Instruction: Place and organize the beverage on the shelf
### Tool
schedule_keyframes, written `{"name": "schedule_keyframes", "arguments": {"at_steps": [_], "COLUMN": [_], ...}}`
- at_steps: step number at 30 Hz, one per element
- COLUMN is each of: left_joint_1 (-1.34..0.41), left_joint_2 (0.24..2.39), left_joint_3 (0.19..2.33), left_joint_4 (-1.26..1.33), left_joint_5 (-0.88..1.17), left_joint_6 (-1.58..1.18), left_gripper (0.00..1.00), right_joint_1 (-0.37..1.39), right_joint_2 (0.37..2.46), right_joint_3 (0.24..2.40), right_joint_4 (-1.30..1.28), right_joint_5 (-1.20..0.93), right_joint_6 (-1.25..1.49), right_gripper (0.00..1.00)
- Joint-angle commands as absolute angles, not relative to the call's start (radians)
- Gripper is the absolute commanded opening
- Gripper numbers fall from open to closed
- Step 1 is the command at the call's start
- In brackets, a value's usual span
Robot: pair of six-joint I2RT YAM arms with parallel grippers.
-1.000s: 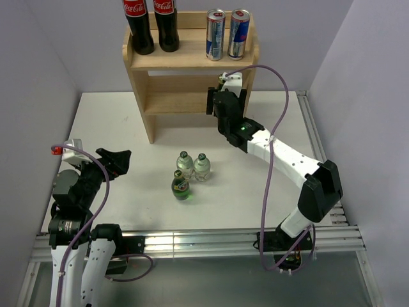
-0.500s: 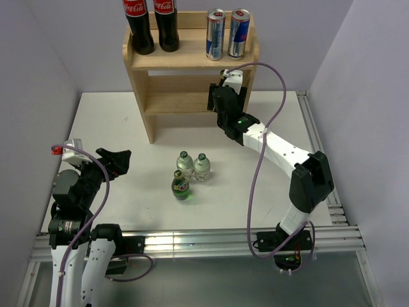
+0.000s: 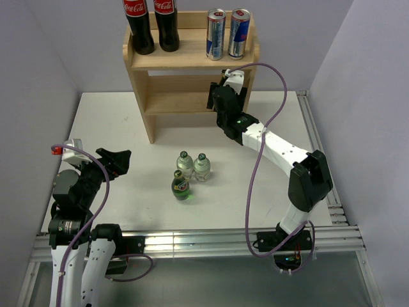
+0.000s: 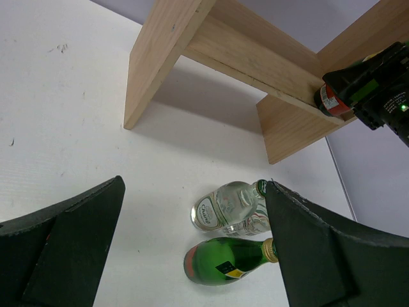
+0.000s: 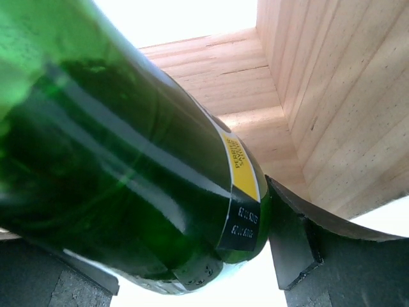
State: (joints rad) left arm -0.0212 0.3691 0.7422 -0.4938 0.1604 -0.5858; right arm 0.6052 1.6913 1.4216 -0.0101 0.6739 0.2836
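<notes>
Since none of the four bottles being moved stands shelved yet, progress: small, by my judgement.
Shelf (image 3: 142,105): two tiers; the top tier carries the cans (image 3: 215,34) at its right end and the cola bottles (image 3: 138,25) at its left.
Lower tier: nothing seen standing on it, though much of it is hidden under the top board.
In transit: green bottle (image 5: 128,179), clamped between the fingers of the right gripper (image 3: 223,86), tilted, at the right end of the lower tier close to the side panel; whether its base touches the board cannot be told.
On the table (image 3: 115,121): clear bottles (image 3: 185,164) side by side, second green bottle (image 3: 181,185) just in front of them, all upright and well apart from the shelf.
Remaining: seat the held bottle, then fetch three more.
Right arm: stretched far forward, wrist at the shelf opening.
Left arm: folded near its base; left gripper (image 3: 121,160) spread wide, empty, facing the table bottles.
</notes>
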Motion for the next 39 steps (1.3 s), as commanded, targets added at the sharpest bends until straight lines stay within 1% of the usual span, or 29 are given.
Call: {"name": "schedule_keyframes", "arguments": {"at_steps": [1, 2, 3, 5, 6, 9, 10, 11, 13, 14, 15, 16, 17, 39], "left_joint_1": [-0.020, -0.020, -0.020, -0.020, -0.020, -0.020, -0.020, -0.020, -0.020, -0.020, -0.020, -0.020, -0.020, -0.020], "left_joint_2": [0.360, 0.360, 0.360, 0.359, 0.359, 0.359, 0.357, 0.357, 0.356, 0.356, 0.356, 0.356, 0.356, 0.354], "left_joint_3": [0.742, 0.742, 0.744, 0.744, 0.744, 0.744, 0.744, 0.744, 0.742, 0.744, 0.744, 0.744, 0.744, 0.742], "left_joint_4": [-0.462, -0.462, -0.462, -0.462, -0.462, -0.463, -0.465, -0.463, -0.463, -0.463, -0.462, -0.463, -0.463, -0.463], "left_joint_5": [0.156, 0.158, 0.156, 0.156, 0.156, 0.156, 0.156, 0.156, 0.156, 0.156, 0.155, 0.156, 0.156, 0.155], "left_joint_6": [-0.566, -0.566, -0.566, -0.566, -0.566, -0.566, -0.566, -0.566, -0.566, -0.566, -0.566, -0.566, -0.566, -0.566], "left_gripper": [0.99, 0.99, 0.99, 0.99, 0.99, 0.99, 0.99, 0.99, 0.99, 0.99, 0.99, 0.99, 0.99, 0.99], "right_joint_1": [0.578, 0.577, 0.577, 0.577, 0.575, 0.575, 0.575, 0.575, 0.575, 0.575, 0.575, 0.575, 0.575, 0.581], "right_joint_2": [1.692, 1.693, 1.697, 1.698, 1.701, 1.710, 1.712, 1.713, 1.717, 1.718, 1.723, 1.724, 1.726, 1.640], "right_joint_3": [1.496, 1.493, 1.493, 1.489, 1.486, 1.494, 1.496, 1.497, 1.500, 1.502, 1.506, 1.509, 1.511, 1.453], "right_joint_4": [0.097, 0.097, 0.095, 0.097, 0.097, 0.087, 0.089, 0.087, 0.087, 0.087, 0.081, 0.080, 0.080, 0.038], "right_joint_5": [0.716, 0.719, 0.719, 0.729, 0.730, 0.736, 0.736, 0.739, 0.742, 0.744, 0.747, 0.747, 0.747, 0.696], "right_joint_6": [0.304, 0.305, 0.307, 0.311, 0.313, 0.316, 0.316, 0.316, 0.314, 0.314, 0.313, 0.313, 0.313, 0.308], "right_gripper": [0.18, 0.27, 0.41, 0.57, 0.68, 0.79, 0.80, 0.83, 0.83, 0.86, 0.91, 0.92, 1.00, 1.00]}}
